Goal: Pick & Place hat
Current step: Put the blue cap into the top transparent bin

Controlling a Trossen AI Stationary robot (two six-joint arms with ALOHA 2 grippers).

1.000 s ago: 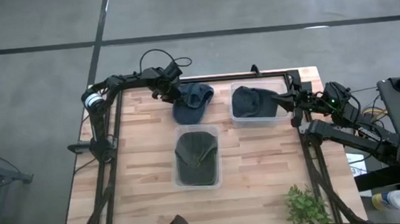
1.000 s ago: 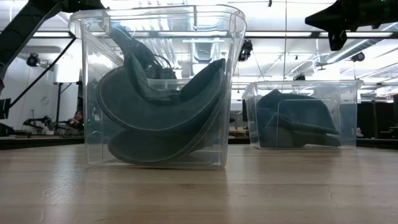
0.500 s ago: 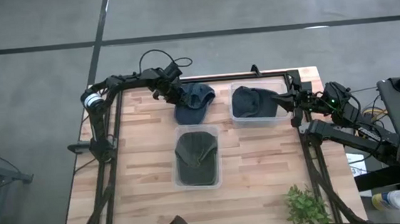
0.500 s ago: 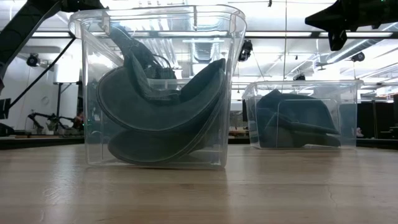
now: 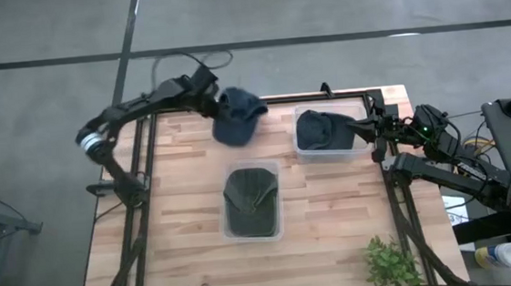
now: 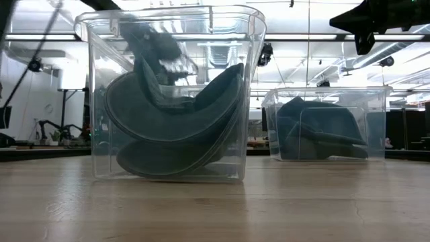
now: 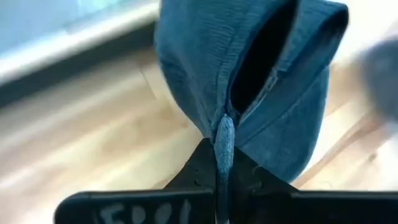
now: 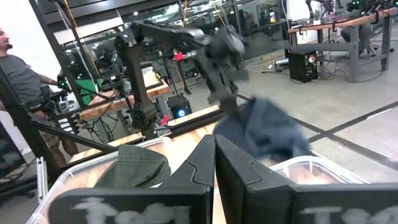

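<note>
A blue hat (image 5: 235, 115) hangs from my left gripper (image 5: 208, 96), which is shut on it above the table's far edge, left of the middle. The left wrist view shows the hat (image 7: 249, 81) with its dark opening turned toward the camera. A clear bin (image 5: 278, 216) in the table's middle holds a green hat (image 5: 249, 198). Another clear bin (image 5: 304, 153) at the far right holds a dark blue hat (image 5: 320, 131). My right gripper (image 5: 357, 128) is shut with nothing in it and hovers at that bin's right side. My left gripper pinches a fold of cloth at the rim of the hat's opening (image 7: 224, 127) between its two fingers. The hat hangs slack beyond the fingers and looks lifted off the table.
The black frame rail (image 5: 325, 95) runs along the far edge behind the bins. A potted plant (image 5: 391, 265) stands at the near right corner. In the right wrist view a person (image 8: 18, 74) stands in the room beyond the table.
My left gripper has risen and gone toward the table's far edge, carrying the blue hat with it. The hat lay on the table beside the far right bin; now it is lifted and hangs from the gripper.
</note>
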